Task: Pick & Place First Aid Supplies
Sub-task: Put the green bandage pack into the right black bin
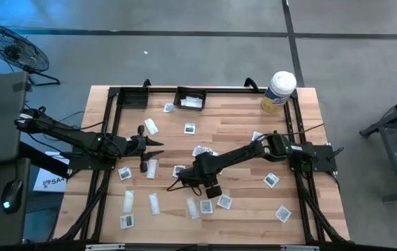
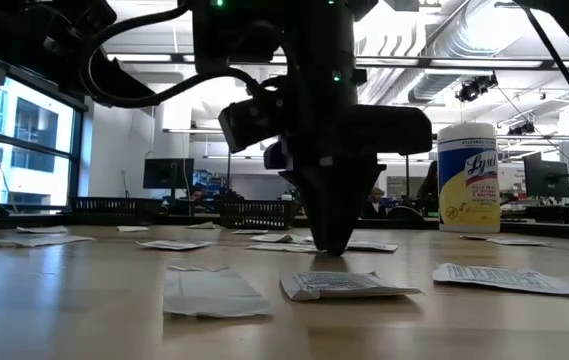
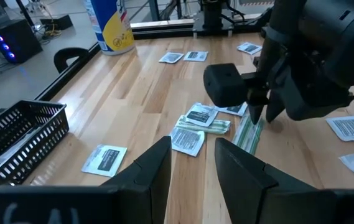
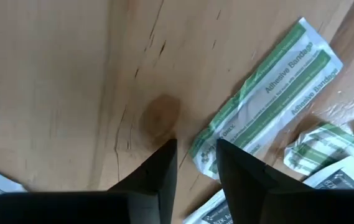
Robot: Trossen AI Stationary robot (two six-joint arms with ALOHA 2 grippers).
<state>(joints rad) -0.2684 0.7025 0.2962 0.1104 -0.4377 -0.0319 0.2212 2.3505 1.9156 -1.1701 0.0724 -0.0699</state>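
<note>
Many small flat packets lie scattered on the wooden table: white squares with dark centres, narrow white strips, and green-striped adhesive bandage strips. My right gripper points straight down near the table's middle, narrowly open. Its fingertips stand on either side of the near end of one green-striped strip, beside a small pile of packets. My left gripper waits open above the table's left half, aimed toward the pile. My right gripper comes from above, pointing down, and its fingertips are low at the table by the green-striped strip's end. The strip lies flat on the wood. Whether the fingers touch it, I cannot tell.
A large white tub with a yellow label stands at the far right corner. Two black wire baskets sit along the far edge, and one holds white packets. A black frame rail runs around the table. Bare wood lies near the right edge.
</note>
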